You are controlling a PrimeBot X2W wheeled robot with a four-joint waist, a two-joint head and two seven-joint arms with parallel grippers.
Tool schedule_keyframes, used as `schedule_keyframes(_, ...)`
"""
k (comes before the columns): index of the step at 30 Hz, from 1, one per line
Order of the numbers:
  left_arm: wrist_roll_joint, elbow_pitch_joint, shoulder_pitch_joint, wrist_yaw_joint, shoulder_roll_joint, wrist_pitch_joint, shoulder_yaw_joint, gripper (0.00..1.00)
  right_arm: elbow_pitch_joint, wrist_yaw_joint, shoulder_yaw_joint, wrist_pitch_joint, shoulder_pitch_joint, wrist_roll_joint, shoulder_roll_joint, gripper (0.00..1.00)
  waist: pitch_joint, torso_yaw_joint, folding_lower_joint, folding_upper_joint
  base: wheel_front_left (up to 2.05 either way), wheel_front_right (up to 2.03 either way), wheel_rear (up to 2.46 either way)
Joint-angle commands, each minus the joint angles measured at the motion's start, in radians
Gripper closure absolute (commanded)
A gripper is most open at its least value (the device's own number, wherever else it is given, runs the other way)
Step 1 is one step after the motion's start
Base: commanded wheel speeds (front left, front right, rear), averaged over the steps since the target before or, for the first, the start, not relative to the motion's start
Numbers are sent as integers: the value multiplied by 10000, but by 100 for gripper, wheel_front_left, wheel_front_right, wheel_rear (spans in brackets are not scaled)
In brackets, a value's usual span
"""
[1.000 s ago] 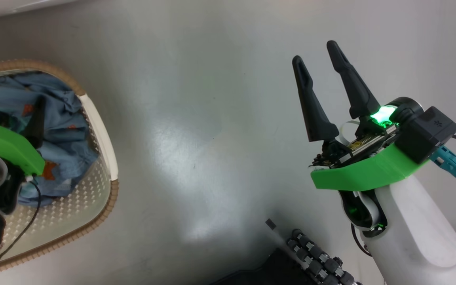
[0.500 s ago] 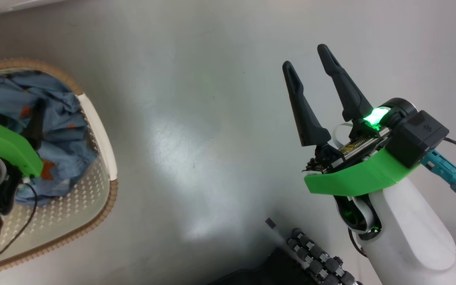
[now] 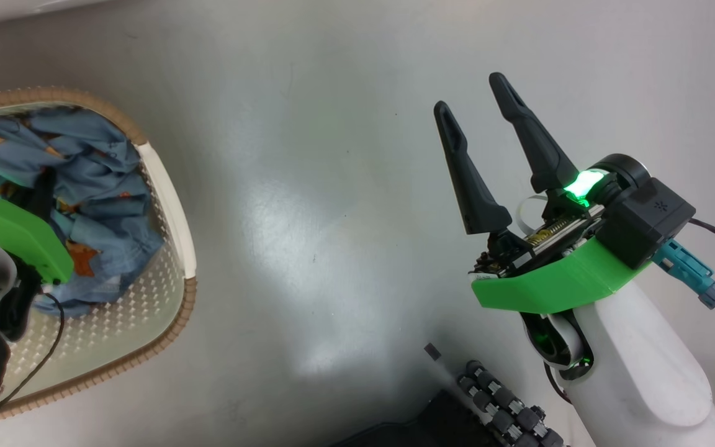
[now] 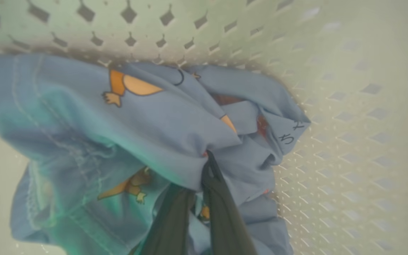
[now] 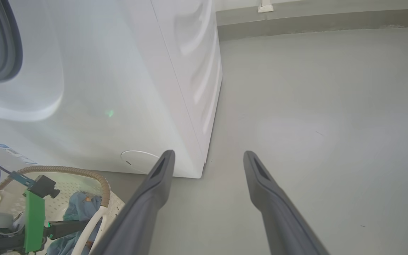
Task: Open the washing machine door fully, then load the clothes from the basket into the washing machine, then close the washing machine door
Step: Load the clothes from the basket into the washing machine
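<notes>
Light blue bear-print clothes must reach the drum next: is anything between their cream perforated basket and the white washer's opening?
Nothing visible: bare white washing machine front lies between the basket and the grey gasket.

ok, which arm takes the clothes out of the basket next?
Left. The left end effector is shut on the clothes inside the basket; the right end effector is open and empty over the floor.

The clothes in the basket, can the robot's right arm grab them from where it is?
Probably not without moving over. The right gripper hangs open above bare floor, well apart from the basket, and the left gripper is down inside it, shut on the clothes.
</notes>
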Motion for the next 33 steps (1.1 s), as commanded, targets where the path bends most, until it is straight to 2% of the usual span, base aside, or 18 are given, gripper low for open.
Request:
schedule_keyframes(1, -133, -29, -12, 8, 264, -134, 117, 100, -234, 73, 142, -80, 473, -108, -20, 0, -37, 16, 0, -1, 0, 0, 0)
schedule_keyframes(11, -575, -212, -52, 8, 186, -463, -31, 100, -189, 73, 42, -80, 436, -126, -33, 0, -232, 214, 0, -1, 0, 0, 0)
schedule_keyframes(21, -1050, -962, 282, 8, 150, -828, 522, 100, -144, 73, -219, -80, 351, -136, -115, 0, -893, 718, 0, -1, 0, 0, 0)
schedule_keyframes(26, -513, -1652, 747, 8, 85, -835, 1775, 100, -68, 73, -312, -80, 329, -97, -184, 0, -1384, 1017, 0, -1, 0, 0, 0)
schedule_keyframes(32, 630, -2566, 1838, 8, -251, -837, 3503, 100, 111, 73, -395, -80, 379, -6, -324, 0, -2148, 1361, 0, -1, 0, 0, 0)
schedule_keyframes(33, 1032, -2862, 2253, 8, -388, -838, 4070, 100, 162, 73, -409, -80, 419, 33, -369, 0, -2437, 1449, 0, -1, 0, 0, 0)
